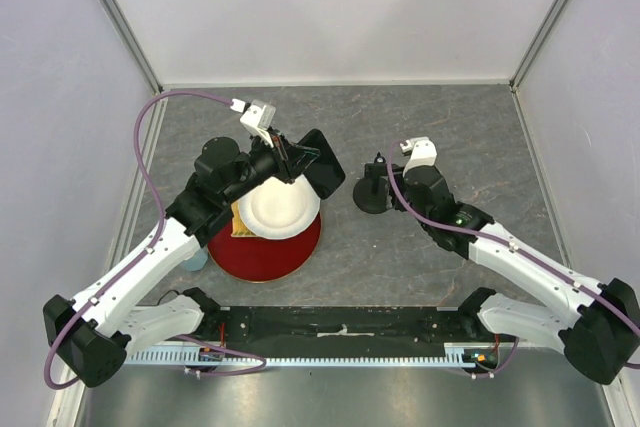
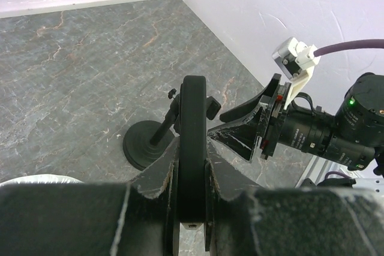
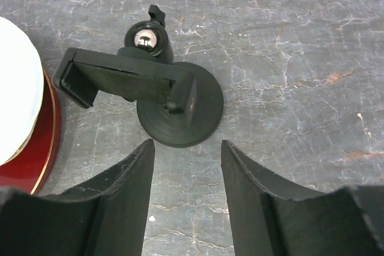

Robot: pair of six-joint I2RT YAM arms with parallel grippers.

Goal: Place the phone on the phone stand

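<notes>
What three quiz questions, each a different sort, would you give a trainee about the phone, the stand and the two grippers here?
1. True or false: the right gripper is shut on the small black phone stand with the round disc base.
2. What holds the flat glossy black phone? A the left gripper; B the right gripper; C neither.
3. Fill in: the round white plate sits over a wider round ___ dish.
Key: 1 false, its jaws stand open and empty near the stand. 2 A. 3 red.
</notes>
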